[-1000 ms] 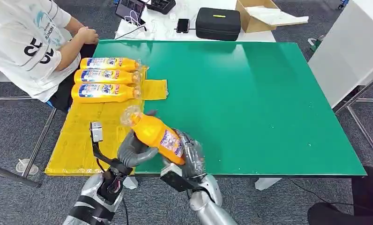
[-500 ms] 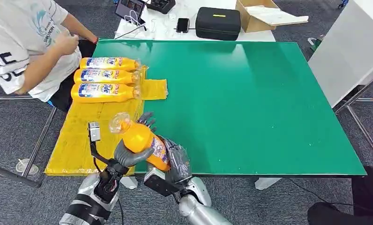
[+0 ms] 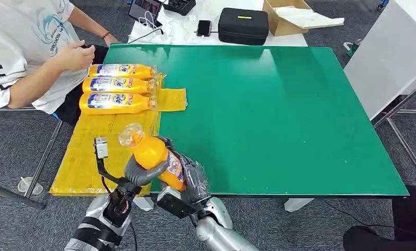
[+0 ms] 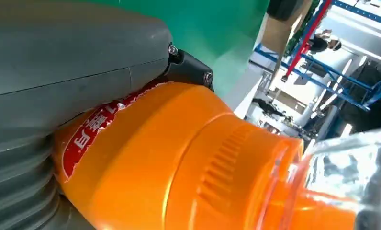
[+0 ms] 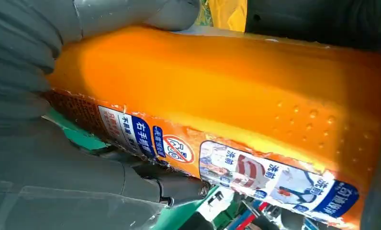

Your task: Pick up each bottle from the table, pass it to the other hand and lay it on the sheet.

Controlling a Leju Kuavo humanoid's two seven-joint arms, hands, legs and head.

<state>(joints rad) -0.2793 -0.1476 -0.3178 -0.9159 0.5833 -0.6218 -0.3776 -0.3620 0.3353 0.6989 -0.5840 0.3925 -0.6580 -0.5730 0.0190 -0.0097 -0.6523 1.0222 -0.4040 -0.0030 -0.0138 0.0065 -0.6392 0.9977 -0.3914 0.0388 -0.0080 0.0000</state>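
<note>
We see orange plastic bottle with clear cap (image 3: 152, 155) held off green counter (image 3: 279, 115), lower left of frame. Left hand (image 3: 143, 171) wraps upper body; right hand (image 3: 191, 180) clasps base. Long axis tilts, cap toward upper left. Yellow sheet (image 3: 99, 141) lies just left; left hand nearer. We judge handover mid-way.

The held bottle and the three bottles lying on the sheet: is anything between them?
Nothing but bare yellow sheet, seen in the head view, between the held bottle and the nearest lying bottle.
</note>
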